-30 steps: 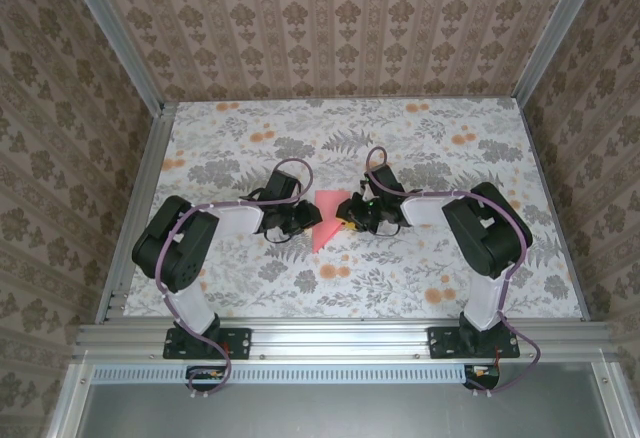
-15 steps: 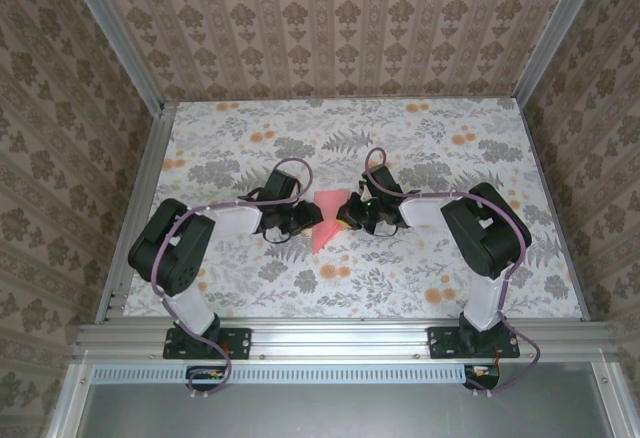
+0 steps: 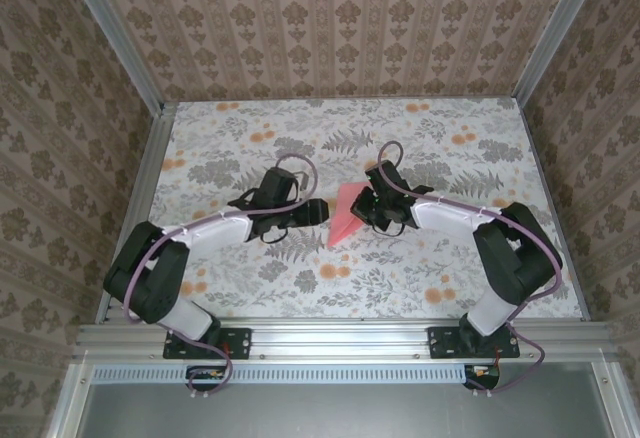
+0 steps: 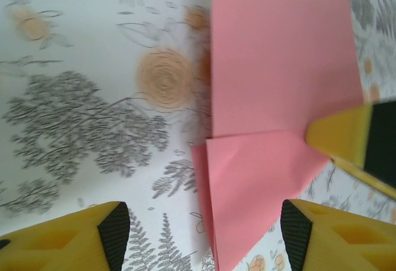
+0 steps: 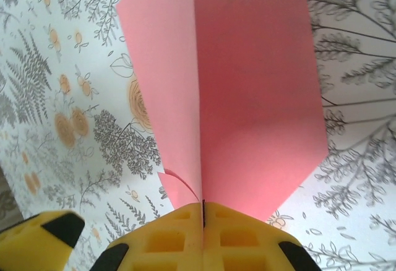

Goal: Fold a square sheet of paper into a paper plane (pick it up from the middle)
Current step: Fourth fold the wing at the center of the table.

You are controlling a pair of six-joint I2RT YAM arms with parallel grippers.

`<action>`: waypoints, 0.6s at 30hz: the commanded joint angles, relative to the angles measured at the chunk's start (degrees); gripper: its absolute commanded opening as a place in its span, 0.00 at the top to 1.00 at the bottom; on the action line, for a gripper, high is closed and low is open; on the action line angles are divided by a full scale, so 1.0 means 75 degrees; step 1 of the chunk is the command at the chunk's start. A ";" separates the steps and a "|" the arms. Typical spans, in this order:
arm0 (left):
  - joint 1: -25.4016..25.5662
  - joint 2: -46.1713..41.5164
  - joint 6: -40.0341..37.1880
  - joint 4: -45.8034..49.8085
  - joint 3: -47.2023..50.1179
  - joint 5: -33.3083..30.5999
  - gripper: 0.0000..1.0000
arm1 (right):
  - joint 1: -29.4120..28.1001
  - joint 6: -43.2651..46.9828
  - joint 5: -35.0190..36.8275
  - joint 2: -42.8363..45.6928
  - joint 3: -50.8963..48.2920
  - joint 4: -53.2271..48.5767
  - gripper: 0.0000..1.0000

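Observation:
The pink-red sheet of paper is part-folded, with a centre crease and a corner flap. My right gripper is shut on it at the crease, and the two halves rise from the closed fingers in the right wrist view. The sheet hangs tilted just above the table. My left gripper stands open at the sheet's left edge, its pads wide apart with the pointed lower tip of the paper between them, untouched. A yellow finger of the right gripper presses on the paper's right side.
The table has a white cloth printed with grey ferns and orange flowers. Aluminium rails frame the near edge and sides, and patterned walls enclose the space. Both arms reach inward to the middle.
The right gripper has carried the paper a little to the right and turned it. The left arm has risen a little, its gripper opening wider.

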State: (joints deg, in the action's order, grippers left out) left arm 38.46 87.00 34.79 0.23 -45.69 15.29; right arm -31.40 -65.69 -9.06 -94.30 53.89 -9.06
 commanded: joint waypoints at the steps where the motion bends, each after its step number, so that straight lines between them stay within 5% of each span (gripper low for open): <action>1: 0.0645 -0.0252 -0.1700 -0.0136 -0.0037 -0.0607 0.31 | -0.0137 -0.0820 0.0893 0.0029 0.0221 -0.0758 1.00; 9: 0.1611 -0.0270 -0.3129 -0.1387 0.0504 -0.1796 0.30 | -0.0207 -0.1740 0.1058 0.0070 0.0157 -0.0633 1.00; 18: 0.1636 0.0350 -0.3647 -0.2373 0.0768 -0.1404 0.37 | -0.0150 -0.2372 0.0545 0.0047 0.0217 -0.0330 1.00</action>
State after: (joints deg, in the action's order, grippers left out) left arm 50.54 87.72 11.60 -12.67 -41.30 4.23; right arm -32.69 -80.20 -3.42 -94.32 54.28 -11.84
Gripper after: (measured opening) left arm 0.634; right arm 0.057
